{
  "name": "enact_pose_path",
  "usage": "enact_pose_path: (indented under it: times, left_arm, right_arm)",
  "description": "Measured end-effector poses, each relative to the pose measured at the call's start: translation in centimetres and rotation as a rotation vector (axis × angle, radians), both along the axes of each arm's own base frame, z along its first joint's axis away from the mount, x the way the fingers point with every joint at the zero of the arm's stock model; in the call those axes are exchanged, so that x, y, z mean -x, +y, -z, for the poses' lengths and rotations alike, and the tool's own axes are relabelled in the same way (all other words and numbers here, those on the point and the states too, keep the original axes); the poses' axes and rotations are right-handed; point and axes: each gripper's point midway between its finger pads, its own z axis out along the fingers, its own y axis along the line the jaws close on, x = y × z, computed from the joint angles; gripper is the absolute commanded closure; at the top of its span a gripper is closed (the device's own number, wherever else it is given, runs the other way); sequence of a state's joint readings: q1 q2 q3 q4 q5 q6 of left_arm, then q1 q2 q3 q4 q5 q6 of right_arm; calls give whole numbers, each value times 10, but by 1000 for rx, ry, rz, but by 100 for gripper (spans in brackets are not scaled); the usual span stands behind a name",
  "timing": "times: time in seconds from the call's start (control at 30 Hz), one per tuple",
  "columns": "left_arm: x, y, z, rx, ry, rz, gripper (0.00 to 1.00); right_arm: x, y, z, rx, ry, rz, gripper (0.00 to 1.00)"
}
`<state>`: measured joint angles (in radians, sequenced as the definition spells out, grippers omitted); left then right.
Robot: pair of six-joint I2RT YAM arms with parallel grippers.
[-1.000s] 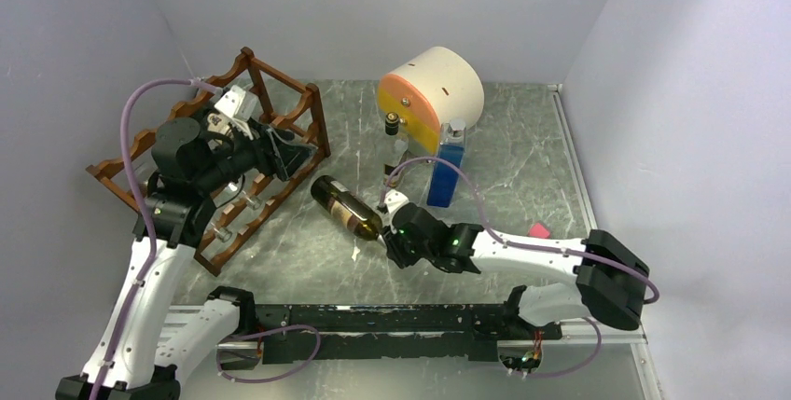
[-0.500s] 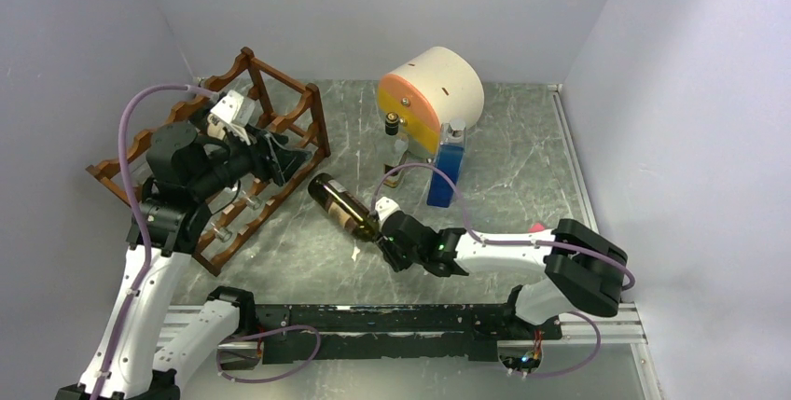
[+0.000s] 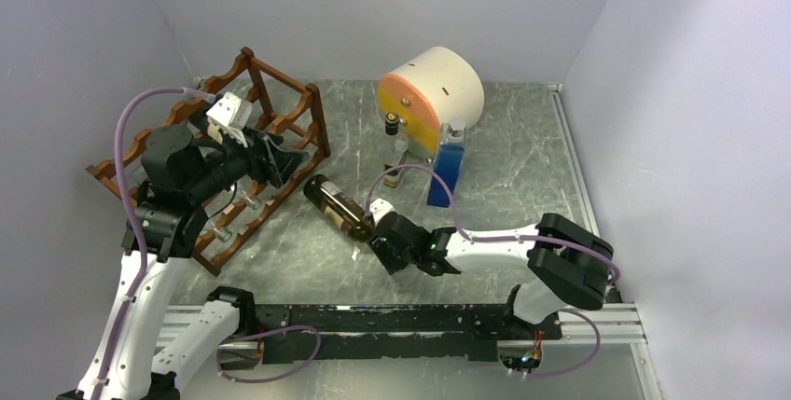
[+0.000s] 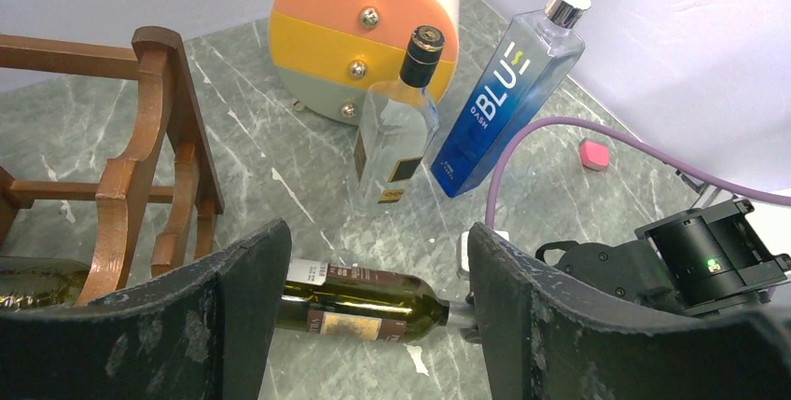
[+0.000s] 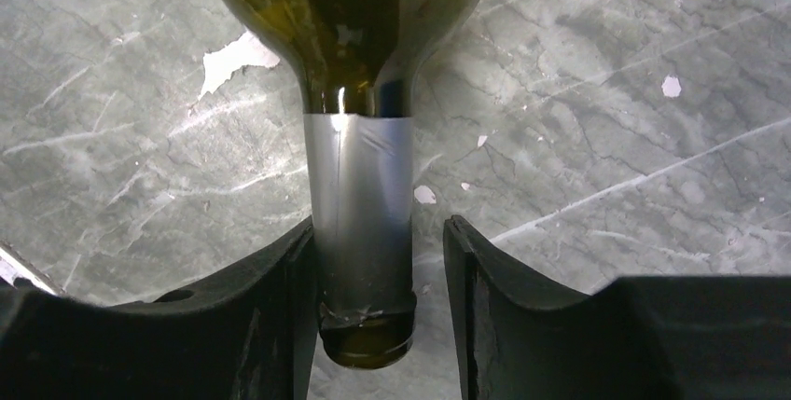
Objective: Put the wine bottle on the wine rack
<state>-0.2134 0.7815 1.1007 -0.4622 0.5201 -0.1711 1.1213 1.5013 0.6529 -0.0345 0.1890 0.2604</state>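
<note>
The wine bottle, dark green with a maroon label, lies on its side on the marble table, base toward the wine rack. My right gripper straddles its silver-foiled neck. It is open: one finger rests against the foil and a gap shows at the other finger. My left gripper hangs open above the rack's far end with nothing in it. The bottle shows far below between its fingers. The reddish-brown rack stands at the left.
A green bottle lies in the rack's lower tier. Behind stand a cream drum with an orange and yellow face, a clear bottle with a black cap and a blue bottle. A pink block lies by the right wall.
My right gripper's jaws have parted from the bottle's neck. The right arm and the bottle have shifted left, toward the rack. The left gripper has drifted slightly left.
</note>
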Motion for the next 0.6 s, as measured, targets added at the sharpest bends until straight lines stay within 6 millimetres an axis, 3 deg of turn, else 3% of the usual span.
enact_pose_path:
  times: [0.3,0.4,0.53,0.6]
  left_arm:
    - [0,1,3,-10,7,-5,26]
    - [0,2,4,-16,9,-11,26]
    - [1,4,5,-23,14,-19,26]
    - [2,5,5,-24,14,-22,25]
  right_arm:
    - [-10,18,0,-8,-15,-9,54]
    - [-14,26,0,-10,-22,-15,67]
    - [-16,30,0,-12,-27,-19,99]
    - [-17,31,0,-13,-30,-28,100]
